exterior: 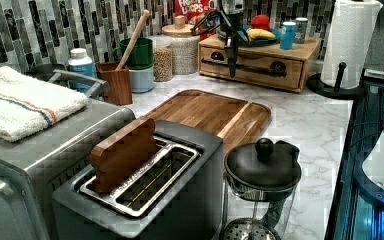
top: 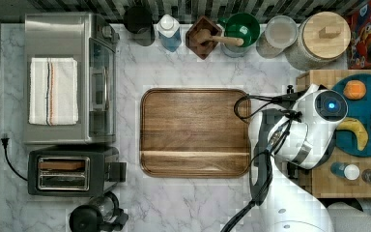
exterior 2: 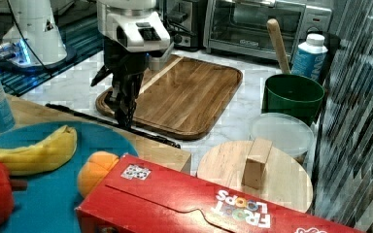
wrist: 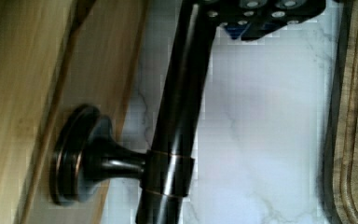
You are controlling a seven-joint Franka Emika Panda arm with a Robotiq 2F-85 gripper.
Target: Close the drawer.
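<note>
Nearest the lens: dark bronze round bar handle [wrist: 177, 116], smooth and glossy, carried on a flared round mount [wrist: 74, 154] screwed to the flat front panel of the light-wood drawer [exterior: 252, 70]. Runs straight up to the gripper [exterior 2: 125, 119], which stands on the bar in the right view. Cannot tell from the pictures whether clamped on the bar or merely resting against it.

Drawer located directly behind the gripper, in a light-wood box under a teal round plate [exterior 2: 43, 204]. Cannot tell how far out of its box it stands.

Risks, as judgement:
- Slipping off the bar under a push, owing to its polished, rounded surface.
- Racking and jamming of the shallow drawer, if pushed away from the bar's middle.
- Sliding of the whole box across the white veined marble counter [wrist: 261, 116], slick and hard, beneath the gripper.
- Rolling of the loose fruit on the plate, if shut with a jolt.

On the gripper's far side from the drawer: dark brown rounded-corner wooden tray [top: 195, 130], straight-grained, with a grooved rim, well clear of the push.
</note>
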